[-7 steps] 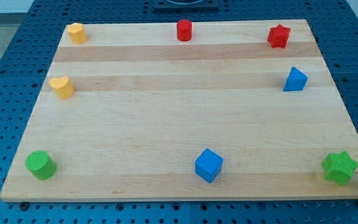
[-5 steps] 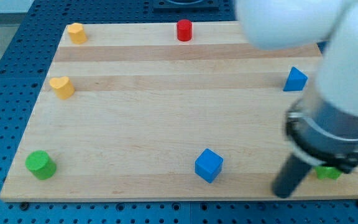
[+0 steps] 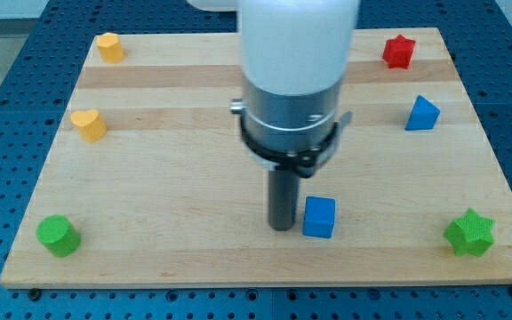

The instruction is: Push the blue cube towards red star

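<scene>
One blue cube (image 3: 319,217) is just right of my tip (image 3: 282,228) at lower centre (no claw is fitted); pushed off-centre, it could be spun wide of the red star (image 3: 398,51).

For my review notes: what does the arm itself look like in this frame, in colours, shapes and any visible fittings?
A broad white cylindrical housing tops a grey metallic collar ringed by a black clamp band. Below it runs a straight dark rod ending at my tip, just left of the blue cube. No cables or markings show.

White arm casing (image 3: 296,40), grey metal collar (image 3: 290,120), dark rod (image 3: 282,200)
</scene>
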You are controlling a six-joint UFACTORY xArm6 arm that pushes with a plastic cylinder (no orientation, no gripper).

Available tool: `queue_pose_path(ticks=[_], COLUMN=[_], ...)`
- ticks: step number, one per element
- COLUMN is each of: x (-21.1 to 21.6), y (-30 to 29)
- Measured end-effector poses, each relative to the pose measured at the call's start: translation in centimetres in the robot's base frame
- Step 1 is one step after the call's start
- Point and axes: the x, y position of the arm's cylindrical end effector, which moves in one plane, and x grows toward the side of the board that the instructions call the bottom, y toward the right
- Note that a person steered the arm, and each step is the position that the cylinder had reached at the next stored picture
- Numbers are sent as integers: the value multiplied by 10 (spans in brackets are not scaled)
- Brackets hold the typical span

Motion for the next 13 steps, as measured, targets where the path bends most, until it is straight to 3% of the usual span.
queue_pose_path(ticks=[1, 3, 4, 6, 9, 13], x=[11, 32, 28, -33, -2, -111], y=[-27, 28, 33, 51, 76, 78])
